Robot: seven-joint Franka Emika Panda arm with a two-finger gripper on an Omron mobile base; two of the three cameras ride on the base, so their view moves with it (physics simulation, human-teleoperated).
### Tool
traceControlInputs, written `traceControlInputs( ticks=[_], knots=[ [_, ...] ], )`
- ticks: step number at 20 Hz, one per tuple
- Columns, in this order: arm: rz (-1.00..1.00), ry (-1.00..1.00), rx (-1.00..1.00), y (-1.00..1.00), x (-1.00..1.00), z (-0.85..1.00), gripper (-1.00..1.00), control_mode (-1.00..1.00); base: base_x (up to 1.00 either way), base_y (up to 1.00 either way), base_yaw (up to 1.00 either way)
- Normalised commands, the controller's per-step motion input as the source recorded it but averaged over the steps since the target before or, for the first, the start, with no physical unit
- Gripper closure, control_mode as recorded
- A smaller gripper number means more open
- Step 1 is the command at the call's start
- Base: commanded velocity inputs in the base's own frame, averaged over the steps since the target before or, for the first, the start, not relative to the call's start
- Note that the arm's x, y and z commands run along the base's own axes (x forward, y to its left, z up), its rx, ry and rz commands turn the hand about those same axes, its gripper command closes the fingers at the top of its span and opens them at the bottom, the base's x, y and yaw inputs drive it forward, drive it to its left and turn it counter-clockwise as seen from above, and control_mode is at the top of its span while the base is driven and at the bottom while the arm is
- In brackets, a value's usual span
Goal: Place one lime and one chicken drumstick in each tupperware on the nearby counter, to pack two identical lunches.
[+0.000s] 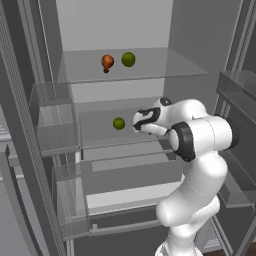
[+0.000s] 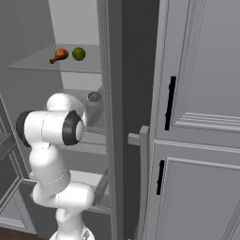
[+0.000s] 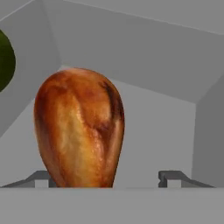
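Partly, the drumstick [image 3: 78, 129] hides the claw's [image 3: 109, 178] left fingertip.

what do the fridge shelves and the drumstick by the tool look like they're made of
Fridge shelves: seemingly clear glass or plastic, since the back wall shows faintly through their glossy panes. Drumstick: looks like roasted meat, with glossy browned skin mottled orange and dark. Both are rendered, so this is only how they look.

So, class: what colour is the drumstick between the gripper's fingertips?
Glossy orange-brown with darker patches, clearest in the hand view: drumstick.
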Motion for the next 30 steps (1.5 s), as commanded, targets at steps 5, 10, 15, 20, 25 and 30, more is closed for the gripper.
traceControlInputs(
  ticks=[5, 10, 15, 20, 25, 30],
  knots=[
    [0.13, 0.01, -0.02, 0.32, -0.05, -0.34, 1.0, -1.0, 0.0, 0.0, 0.0],
    [0.06, 0.0, -0.01, 0.37, -0.8, -0.04, 1.0, -1.0, 0.0, 0.0, 0.0],
    [0.0, 0.03, 0.0, 0.15, -1.0, 0.17, 1.0, -1.0, 0.0, 0.0, 0.0],
    [-0.13, 0.22, 0.0, 0.05, -0.76, 0.58, 1.0, -1.0, 0.0, 0.0, 0.0],
    [-0.09, 0.23, 0.02, 0.0, -0.58, 0.8, 1.0, -1.0, 0.0, 0.0, 0.0],
    [0.0, 0.03, 0.01, -0.02, -0.72, 0.7, 1.0, -1.0, 0.0, 0.0, 0.0]
  ],
)
